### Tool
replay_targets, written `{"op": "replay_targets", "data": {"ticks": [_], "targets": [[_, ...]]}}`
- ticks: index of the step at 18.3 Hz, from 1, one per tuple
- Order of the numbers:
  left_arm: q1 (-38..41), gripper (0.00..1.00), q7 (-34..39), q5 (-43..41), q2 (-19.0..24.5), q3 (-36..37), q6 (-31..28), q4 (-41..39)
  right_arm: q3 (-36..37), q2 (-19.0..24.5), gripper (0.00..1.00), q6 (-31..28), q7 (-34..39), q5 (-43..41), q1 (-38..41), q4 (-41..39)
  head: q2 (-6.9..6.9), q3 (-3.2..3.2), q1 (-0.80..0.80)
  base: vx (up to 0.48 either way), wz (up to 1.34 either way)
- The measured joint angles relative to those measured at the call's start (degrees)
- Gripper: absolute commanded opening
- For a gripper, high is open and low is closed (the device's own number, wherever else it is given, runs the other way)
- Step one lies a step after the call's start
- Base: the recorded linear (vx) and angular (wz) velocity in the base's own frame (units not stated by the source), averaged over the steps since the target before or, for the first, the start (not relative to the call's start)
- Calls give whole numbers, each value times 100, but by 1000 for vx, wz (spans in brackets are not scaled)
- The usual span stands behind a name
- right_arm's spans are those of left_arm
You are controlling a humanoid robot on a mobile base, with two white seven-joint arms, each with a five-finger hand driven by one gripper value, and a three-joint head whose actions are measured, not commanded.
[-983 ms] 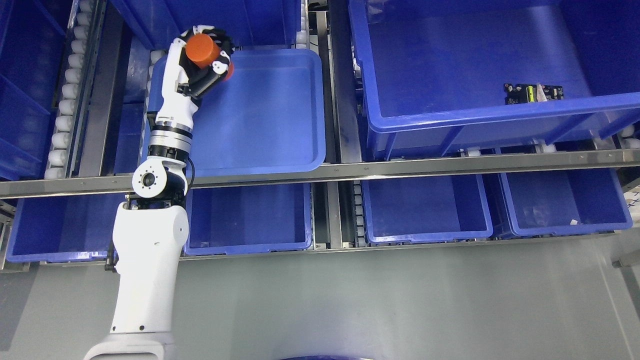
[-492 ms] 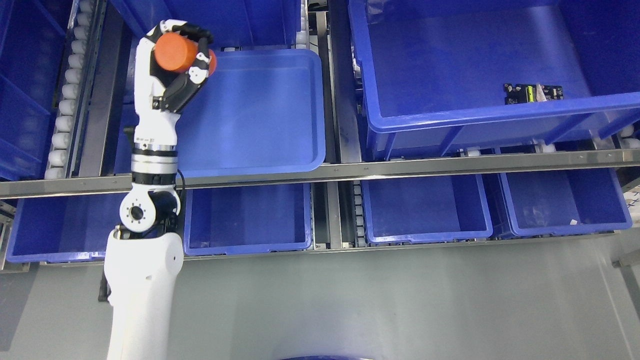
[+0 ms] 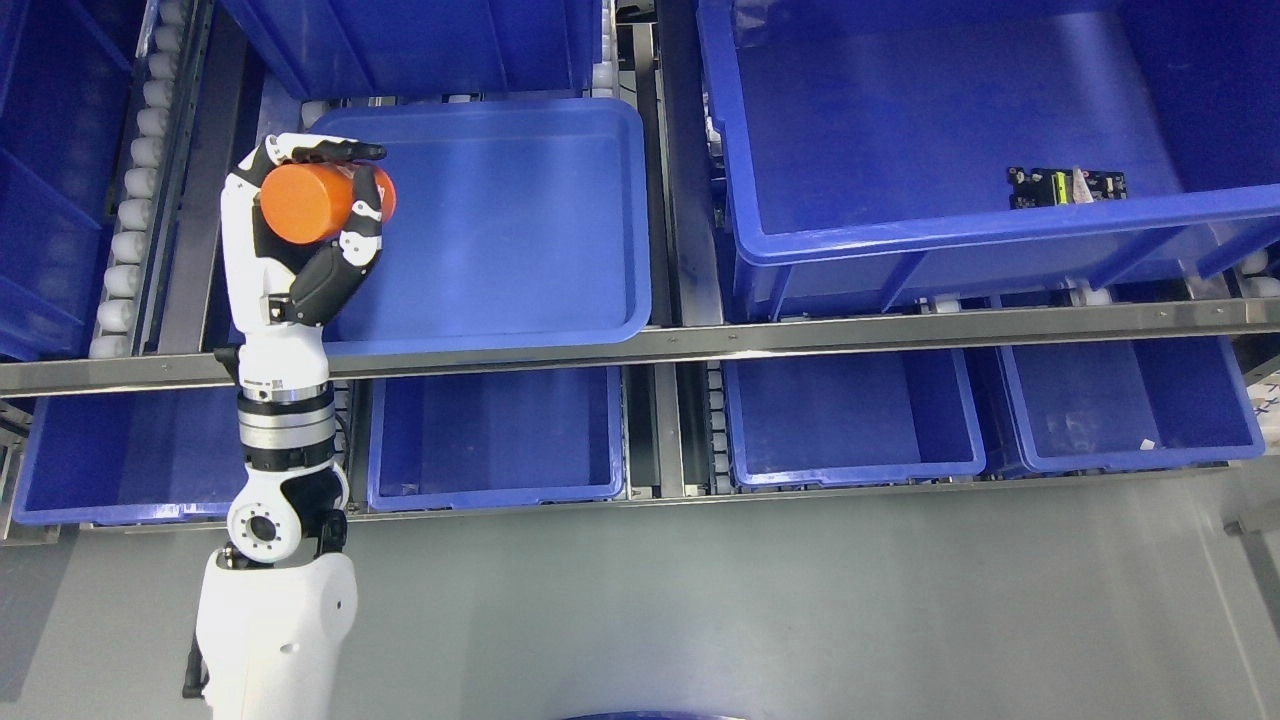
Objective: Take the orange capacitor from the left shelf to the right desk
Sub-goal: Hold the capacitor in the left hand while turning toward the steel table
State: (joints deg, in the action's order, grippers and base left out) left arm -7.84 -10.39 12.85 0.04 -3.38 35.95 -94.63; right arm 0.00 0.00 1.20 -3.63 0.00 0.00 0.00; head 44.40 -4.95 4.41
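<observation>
The left robot hand has its fingers wrapped around the orange cylindrical capacitor, holding it at the nine o'clock edge of the shallow blue plastic tray on the shelf's metal rail.

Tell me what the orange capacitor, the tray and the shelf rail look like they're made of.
Capacitor: matte orange casing, probably plastic.
Tray: blue plastic, likely moulded; rounded corners, soft sheen.
Rail: brushed metal, looks like steel; grey, streaky reflections.

Warehouse or factory storeroom: blue bins on roller racks
</observation>
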Motion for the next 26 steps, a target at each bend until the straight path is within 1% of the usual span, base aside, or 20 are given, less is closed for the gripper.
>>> {"op": "replay_targets", "data": {"ticks": [12,21,26], "targets": [[181,2,-15,6,-4,19,34,-282,0,0,100,0,0,0,-2,0,0,0,0,-17,0],[151,2,-20,5,-4,25,-32,-352,0,0,100,0,0,0,-1,0,0,0,0,-234,84],[156,2,-20,5,-4,7,-34,-369,0,0,100,0,0,0,0,0,0,0,0,-209,-219]]}}
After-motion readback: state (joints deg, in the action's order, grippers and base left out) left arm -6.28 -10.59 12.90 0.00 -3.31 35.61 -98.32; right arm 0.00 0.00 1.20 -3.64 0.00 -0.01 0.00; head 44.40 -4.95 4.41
